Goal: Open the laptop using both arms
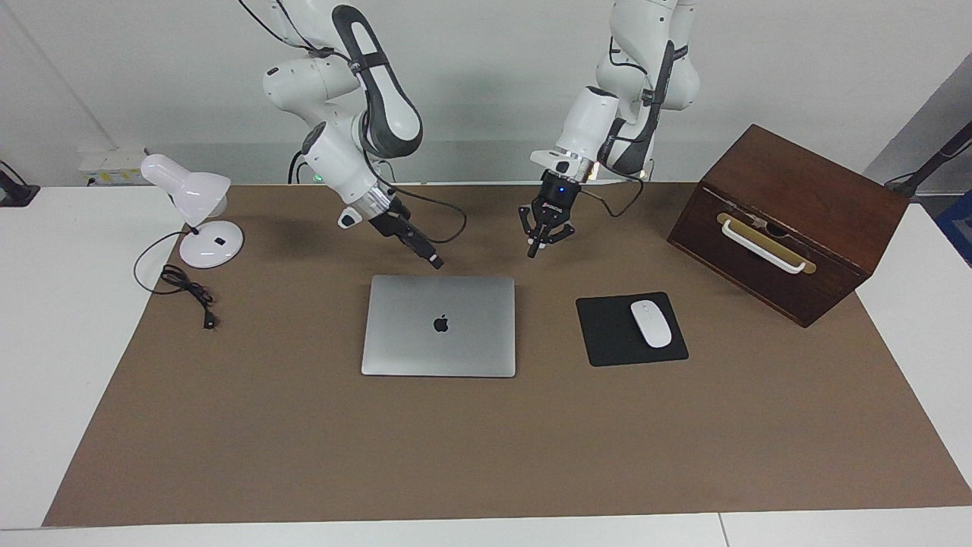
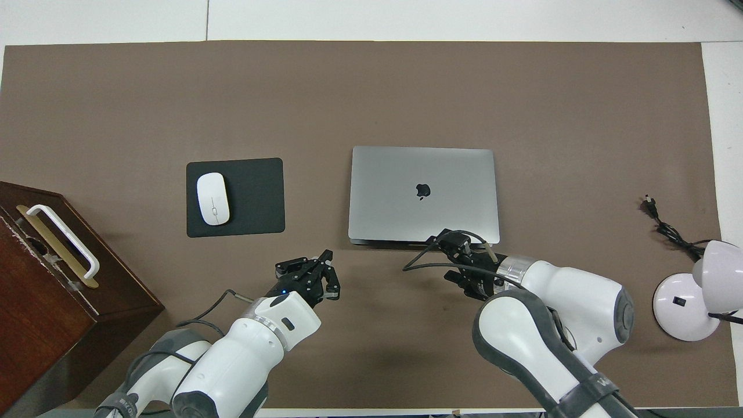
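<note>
brown mat (image 1: pixel 486 448) over white table (image 1: pixel 45 342), pale wall | laptop (image 1: pixel 439 325) closed, flat mid-mat beside mouse pad (image 1: pixel 607 334) | left gripper (image 1: pixel 534 248) clenched, over bare mat | right gripper (image 1: pixel 435 263) spread, empty, just above laptop's robot-side edge

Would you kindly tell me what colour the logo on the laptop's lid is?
Black, on the thin silver-grey metal laptop; the overhead view shows it best.

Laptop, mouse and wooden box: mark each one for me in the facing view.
laptop (image 1: pixel 439 325): facing view, middle of the closed lid, at the logo.
mouse (image 1: pixel 651 324): facing view, middle of its white top.
wooden box (image 1: pixel 805 181): facing view, on its sloping top panel.
</note>
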Robot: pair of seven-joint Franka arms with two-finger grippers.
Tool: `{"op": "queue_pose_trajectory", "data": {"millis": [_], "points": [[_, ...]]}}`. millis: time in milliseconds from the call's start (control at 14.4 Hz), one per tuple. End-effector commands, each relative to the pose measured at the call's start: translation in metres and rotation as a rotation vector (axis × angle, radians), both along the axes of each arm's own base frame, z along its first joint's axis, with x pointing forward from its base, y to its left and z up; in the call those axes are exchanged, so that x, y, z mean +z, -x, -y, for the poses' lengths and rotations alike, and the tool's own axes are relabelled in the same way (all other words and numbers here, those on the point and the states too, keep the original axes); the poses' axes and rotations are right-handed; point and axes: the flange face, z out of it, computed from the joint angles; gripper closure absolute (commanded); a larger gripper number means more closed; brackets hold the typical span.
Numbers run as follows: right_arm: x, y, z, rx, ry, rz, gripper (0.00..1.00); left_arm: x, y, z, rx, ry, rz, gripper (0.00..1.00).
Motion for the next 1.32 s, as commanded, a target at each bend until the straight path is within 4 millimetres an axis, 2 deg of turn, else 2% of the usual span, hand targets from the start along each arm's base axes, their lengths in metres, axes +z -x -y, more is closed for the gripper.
{"op": "queue_pose_trajectory", "data": {"millis": [0,278,833,1249], "points": [[0.001,-0.002,0.002,-0.009,-0.004,0.024,0.0,-0.006,-0.002,0.004,-0.003,0.009,0.005,1.0],[0.006,-0.012,-0.003,-0.026,-0.022,0.034,0.0,-0.018,-0.007,0.014,-0.014,0.006,-0.005,1.0],[0.003,-0.017,-0.004,-0.033,-0.023,0.028,0.0,-0.042,-0.021,0.03,-0.021,0.014,-0.007,1.0],[0.004,-0.017,-0.004,-0.033,-0.023,0.029,0.0,-0.049,-0.044,0.044,-0.018,0.023,-0.002,1.0]]}}
